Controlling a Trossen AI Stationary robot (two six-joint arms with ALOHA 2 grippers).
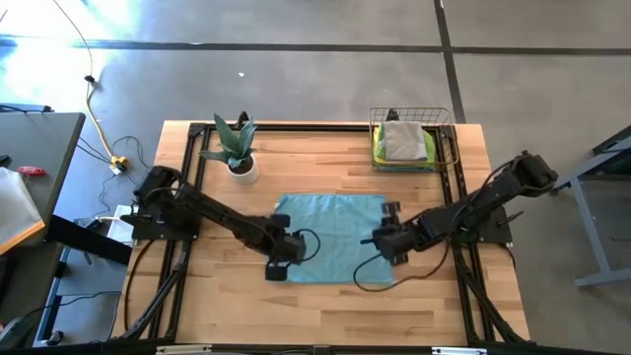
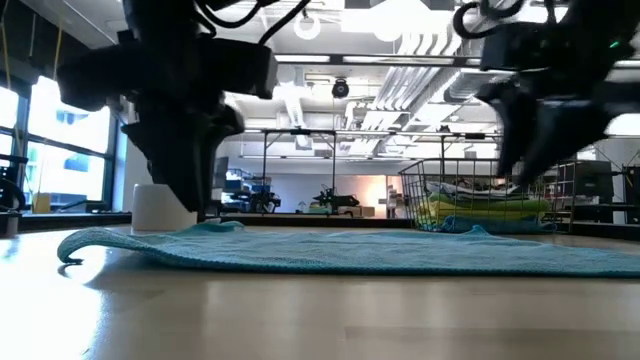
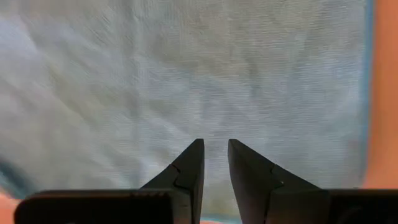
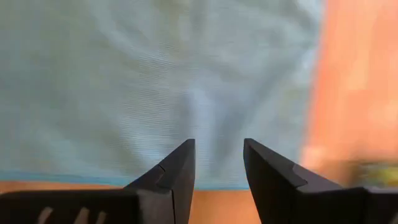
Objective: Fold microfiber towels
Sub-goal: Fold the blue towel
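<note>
Teal towel [image 1: 330,235] flat beneath both grippers' parted, empty jaws, left [image 1: 279,264] and right [image 1: 386,247].

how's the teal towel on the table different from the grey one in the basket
The teal towel lies spread flat on the table; the grey towel sits folded small in the wire basket. The teal one lies alone between both hands, while the grey one tops a stack of other towels. Both are soft cloths.

Open industrial lab or workshop floor: polished concrete floor [image 1: 315,69] with dark taped lines across the frame's top, exposed ceiling ducts [image 2: 400,95] and strip lights upper centre, metal racks behind, yellow cable [image 1: 94,108] trailing upper left, wooden bench [image 1: 325,296] in black framing.
</note>
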